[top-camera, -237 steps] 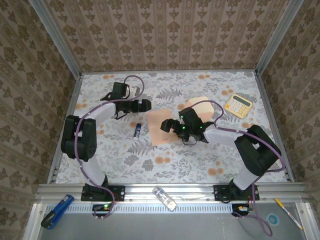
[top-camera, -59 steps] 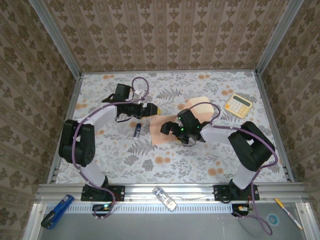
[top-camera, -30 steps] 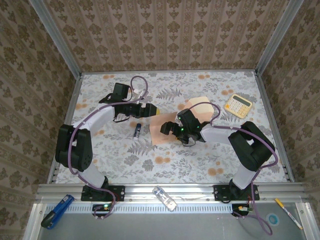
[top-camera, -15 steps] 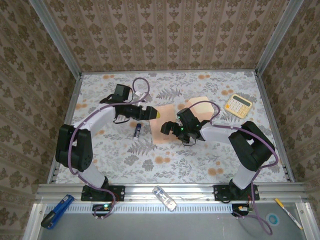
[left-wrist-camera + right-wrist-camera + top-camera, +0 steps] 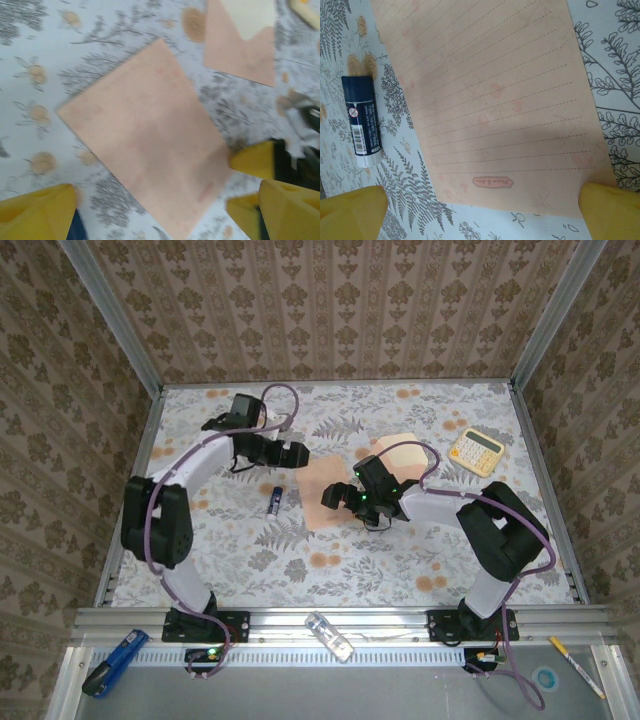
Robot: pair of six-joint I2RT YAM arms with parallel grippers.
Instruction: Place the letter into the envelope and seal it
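Observation:
The letter (image 5: pixel 317 482), a peach-orange sheet with dotted lines, lies flat on the floral table (image 5: pixel 400 550) near the middle. The envelope (image 5: pixel 402 451) lies to its upper right, salmon with its paler flap (image 5: pixel 249 15) open. My left gripper (image 5: pixel 302 455) hovers open over the letter's (image 5: pixel 145 132) far left corner, nothing between its yellow fingers (image 5: pixel 37 210). At the sheet's right side, my right gripper (image 5: pixel 331 498) is open too, its fingers (image 5: pixel 612 205) straddling the printed end of the letter (image 5: pixel 490 90). In the left wrist view the left gripper (image 5: pixel 165 212) looks down on the letter, the right gripper's yellow tips (image 5: pixel 252 160) at its edge.
A dark blue glue stick (image 5: pixel 275 500) lies just left of the letter, also in the right wrist view (image 5: pixel 361 120). A yellow calculator (image 5: pixel 475 451) sits at the back right. Metal rails (image 5: pixel 340 620) border the table; patterned walls stand behind.
My left gripper has drawn back a little toward the far left and turned over the letter's corner. The right arm and envelope have stayed put, but the letter has shifted and turned slightly.

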